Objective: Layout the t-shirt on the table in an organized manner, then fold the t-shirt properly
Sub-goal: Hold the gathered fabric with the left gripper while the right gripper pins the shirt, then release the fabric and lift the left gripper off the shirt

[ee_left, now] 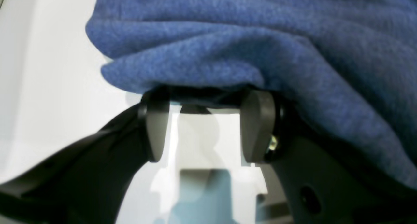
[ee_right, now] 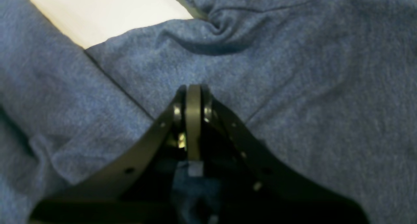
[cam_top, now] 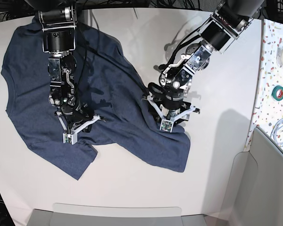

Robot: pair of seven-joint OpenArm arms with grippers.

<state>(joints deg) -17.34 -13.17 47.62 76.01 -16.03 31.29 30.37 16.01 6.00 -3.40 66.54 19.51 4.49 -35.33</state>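
Base view: t-shirt [cam_top: 104, 89], dark navy heathered cloth, spread across the left and middle of the table [cam_top: 132, 188]; partly flattened, one sleeve pointing toward the near edge, a folded-over flap on the right side, diagonal creases running through the body

Left wrist view: left gripper [ee_left: 205, 129], jaws part open, nothing between the pads; bare white table showing in the gap; a thick rolled fold of the t-shirt [ee_left: 247, 51] lying just beyond and over the fingertips, touching or nearly touching the right-hand pad

Right wrist view: right gripper [ee_right: 194, 119], jaws clenched flat against each other; tip low on the t-shirt [ee_right: 309, 103], no cloth visibly pinched, whether pressing on the fabric or only just above it not clear; a seam and a twisted pucker ahead of the tip, a patch of table [ee_right: 107, 15] beyond

Handling, by judgement: light, soft, wholly limp; no stiffness to hold any shape once lifted; bunches and doubles over readily, as the rolled edge shows; knit surface probably grippy on the pads, though likely to slide freely over the smooth tabletop when dragged

Where to take hold, by judgement: at hems, sleeve ends and corners, pinching a single layer rather than a doubled roll; for the bunched right flap, at its outer edge, then drawn outward and away from the body to flatten; the pucker near the right arm best smoothed from the nearest seam; two spaced grips along one edge preferable to one, against sagging and twisting
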